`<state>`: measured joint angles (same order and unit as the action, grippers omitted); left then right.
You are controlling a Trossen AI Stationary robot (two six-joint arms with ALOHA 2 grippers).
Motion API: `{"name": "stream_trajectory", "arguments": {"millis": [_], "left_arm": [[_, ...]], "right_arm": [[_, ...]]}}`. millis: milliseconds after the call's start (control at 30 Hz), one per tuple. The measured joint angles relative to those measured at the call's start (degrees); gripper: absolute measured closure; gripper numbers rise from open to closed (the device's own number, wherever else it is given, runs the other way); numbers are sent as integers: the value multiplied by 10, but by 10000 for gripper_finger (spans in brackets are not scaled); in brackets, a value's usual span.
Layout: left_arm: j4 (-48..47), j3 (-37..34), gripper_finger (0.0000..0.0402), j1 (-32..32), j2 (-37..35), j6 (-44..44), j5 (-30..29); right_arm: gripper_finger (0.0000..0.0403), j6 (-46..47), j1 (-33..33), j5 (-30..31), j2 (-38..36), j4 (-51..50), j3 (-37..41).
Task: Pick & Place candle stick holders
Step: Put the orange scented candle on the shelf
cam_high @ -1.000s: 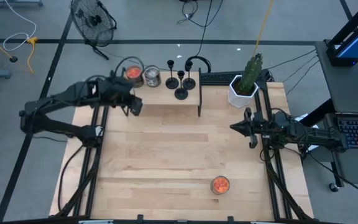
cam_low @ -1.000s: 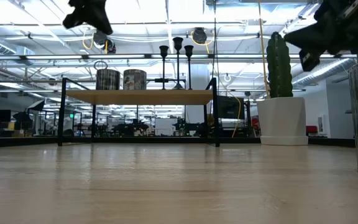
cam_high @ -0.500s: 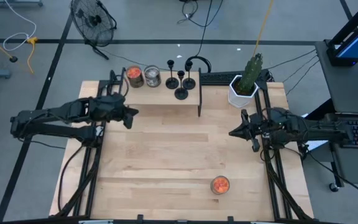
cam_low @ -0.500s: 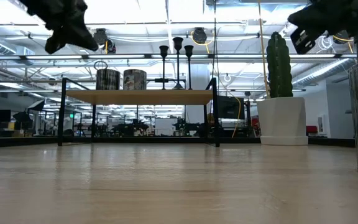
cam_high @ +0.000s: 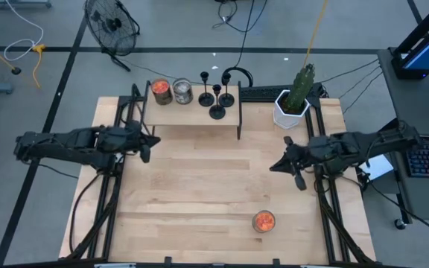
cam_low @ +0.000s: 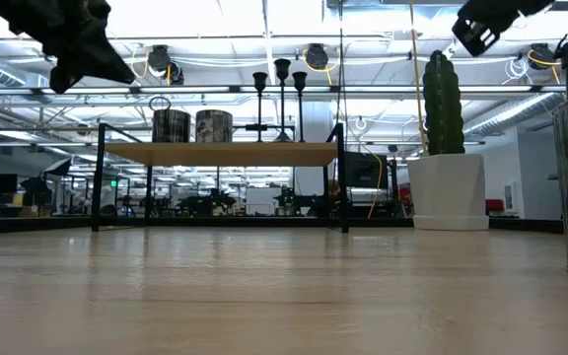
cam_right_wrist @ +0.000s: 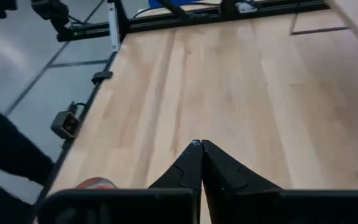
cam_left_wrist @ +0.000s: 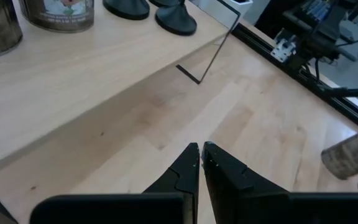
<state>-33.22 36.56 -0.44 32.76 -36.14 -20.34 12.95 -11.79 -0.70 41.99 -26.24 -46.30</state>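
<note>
Three candle stick holders (cam_high: 216,93) stand on the small raised shelf (cam_high: 192,113) at the back of the bench (cam_high: 214,186), clustered toward the shelf's right end — black disc bases, thin stems, cup tops. In the low view they show as three upright stems (cam_low: 282,94) above the shelf board. Beside them on the same shelf, toward its left end, an orange-filled jar (cam_high: 160,91) and a silver can (cam_high: 182,91), standing just next to each other. Nothing is touching the holders.

Left gripper (cam_high: 147,144) hangs over the left side of the bench, in front of the shelf's left end, well apart from the holders. Its fingers (cam_left_wrist: 182,171) are clenched together, tips all but meeting, nothing between them. The left wrist view looks past them at the shelf's top and three holder bases (cam_left_wrist: 176,18) up on the board.

Right gripper (cam_high: 275,165) hangs over the right part of the bench, in front of the potted cactus (cam_high: 295,97) — also clear of the shelf. Its fingers (cam_right_wrist: 188,165) are pressed shut and empty, bare wood below them.

A second orange-filled jar (cam_high: 264,220) sits alone near the front edge of the bench, right of centre. A floor fan (cam_high: 112,26) stands on the floor behind the bench.
</note>
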Motion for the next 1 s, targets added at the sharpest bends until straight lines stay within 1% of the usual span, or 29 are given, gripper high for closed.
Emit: {"name": "stream_trajectory", "arguments": {"millis": [233,433,700,867,1000], "left_arm": [[-1,-28,376,-40,-44,2,-23],[-20,-49,376,-72,-84,0,-43],[-66,-51,376,-111,-123,-3,-58],[-84,-51,376,-131,-139,2,-74],[-98,-51,376,-147,-142,5,-83]], "right_arm": [[403,57,-79,53,87,-6,-32],[403,110,-136,72,170,-22,-63],[403,203,-197,67,285,-147,-180],[403,287,-221,64,348,-204,-246],[403,346,-231,30,389,-247,-275]]}}
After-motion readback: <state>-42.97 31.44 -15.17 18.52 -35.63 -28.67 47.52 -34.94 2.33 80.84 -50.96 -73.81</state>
